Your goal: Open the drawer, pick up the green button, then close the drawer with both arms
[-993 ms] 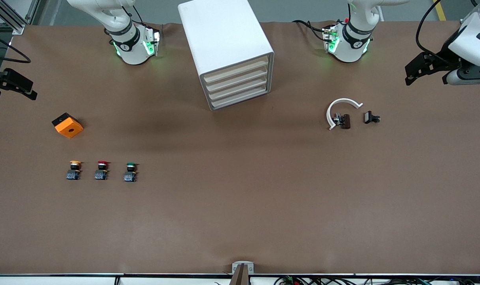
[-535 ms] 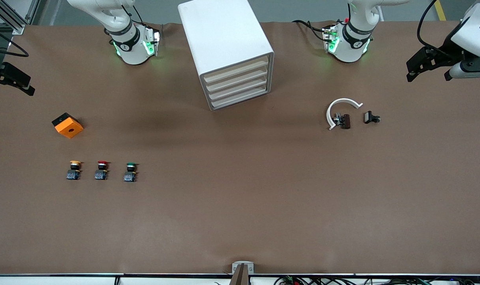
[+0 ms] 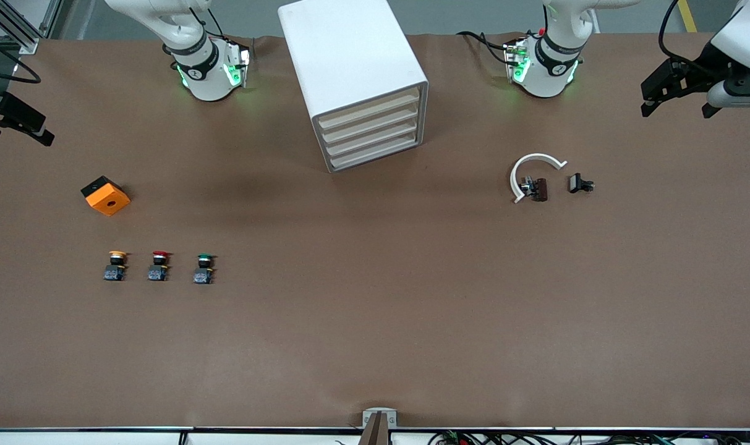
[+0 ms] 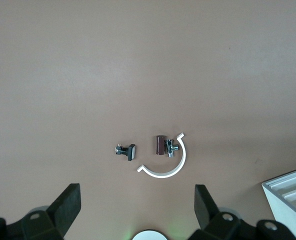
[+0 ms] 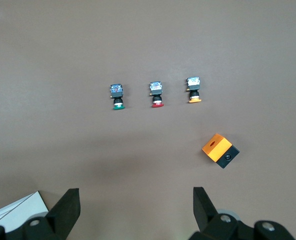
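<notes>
Brown table (image 3: 375, 321): three buttons (image 3: 158, 266), four drawers (image 3: 371, 131).

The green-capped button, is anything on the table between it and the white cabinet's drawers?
Nothing visible. The green-capped push button stands at the end of its row closest to the white boxy cabinet, and only bare brown table lies between them. The red-capped button and the orange block sit toward the right arm's end.

Orange block (image 3: 106, 195), white curved piece (image 3: 531, 168)
</notes>
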Robot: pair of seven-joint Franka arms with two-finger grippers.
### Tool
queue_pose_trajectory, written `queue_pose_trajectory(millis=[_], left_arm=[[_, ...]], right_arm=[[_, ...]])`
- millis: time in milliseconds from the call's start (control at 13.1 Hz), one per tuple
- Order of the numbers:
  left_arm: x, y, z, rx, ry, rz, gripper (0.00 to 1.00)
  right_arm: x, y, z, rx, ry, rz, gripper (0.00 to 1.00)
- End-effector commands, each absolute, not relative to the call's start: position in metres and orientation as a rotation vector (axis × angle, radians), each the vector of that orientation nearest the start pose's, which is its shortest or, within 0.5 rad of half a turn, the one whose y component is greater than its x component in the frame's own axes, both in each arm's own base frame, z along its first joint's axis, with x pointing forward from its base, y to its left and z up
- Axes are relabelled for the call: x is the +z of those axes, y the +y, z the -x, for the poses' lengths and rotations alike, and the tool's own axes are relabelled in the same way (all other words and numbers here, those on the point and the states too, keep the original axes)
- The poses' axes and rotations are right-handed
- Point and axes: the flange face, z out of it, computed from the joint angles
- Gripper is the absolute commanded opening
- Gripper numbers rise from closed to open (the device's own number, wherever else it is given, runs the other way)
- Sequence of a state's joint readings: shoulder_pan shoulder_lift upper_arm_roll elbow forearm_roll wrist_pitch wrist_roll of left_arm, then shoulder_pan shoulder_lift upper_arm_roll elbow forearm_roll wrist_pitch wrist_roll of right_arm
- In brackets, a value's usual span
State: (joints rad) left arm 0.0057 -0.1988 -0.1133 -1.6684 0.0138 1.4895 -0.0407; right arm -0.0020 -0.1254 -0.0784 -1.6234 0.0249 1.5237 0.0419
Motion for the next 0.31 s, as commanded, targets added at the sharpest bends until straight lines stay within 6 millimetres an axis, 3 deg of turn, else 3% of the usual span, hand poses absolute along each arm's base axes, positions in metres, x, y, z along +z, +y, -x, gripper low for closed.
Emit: queue_pose_trajectory(millis=[0, 229], left_arm=[[0.6827, -0.0521, -0.4807, -0.036, 0.119, 3.116, 1.00], [0.6833, -0.0523, -0.4821, -0.038, 0.117, 3.118, 1.00]], right_arm=[[0.6612, -0.0413, -0.4991, -0.037, 0.206, 3.083, 1.00], [0.6555, -0.0415, -0.4986, -0.018, 0.204, 3.085, 1.00]])
